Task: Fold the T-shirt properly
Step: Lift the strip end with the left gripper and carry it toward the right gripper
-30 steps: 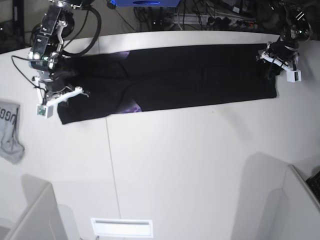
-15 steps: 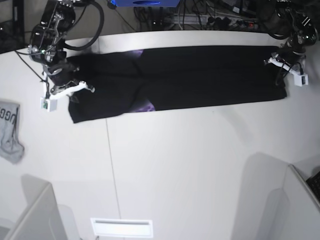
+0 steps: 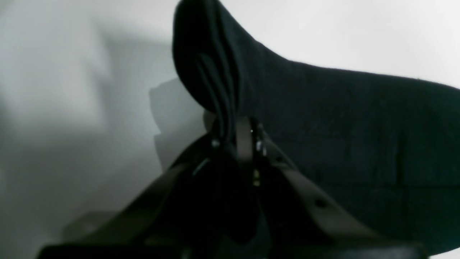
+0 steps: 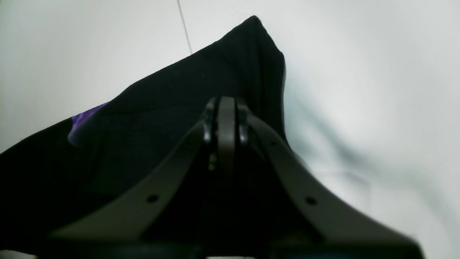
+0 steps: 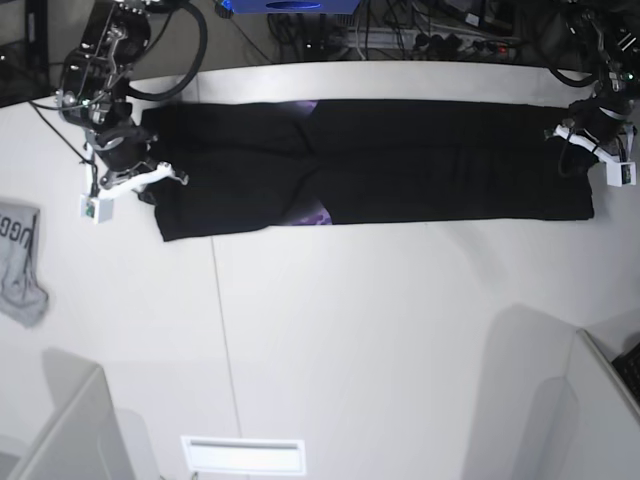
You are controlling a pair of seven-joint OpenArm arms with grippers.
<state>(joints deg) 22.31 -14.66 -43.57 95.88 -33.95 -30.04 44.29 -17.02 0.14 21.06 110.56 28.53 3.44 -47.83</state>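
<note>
- long folded black cloth T-shirt with purple print (image 5: 400, 170), spread sideways across the white table (image 5: 380, 330);
- left tool (image 3: 245, 131) pinching the shirt's raised black edge;
- right tool (image 4: 226, 102) pressed together, above the shirt's other end

Shirt (image 5: 400, 170): black, folded into a long strip, flat across the table (image 5: 330, 330); purple print peeking out.

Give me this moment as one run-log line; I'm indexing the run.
left claw: shut on T-shirt | right claw: shut, over the shirt's other end | grey cloth: beside shirt
</note>
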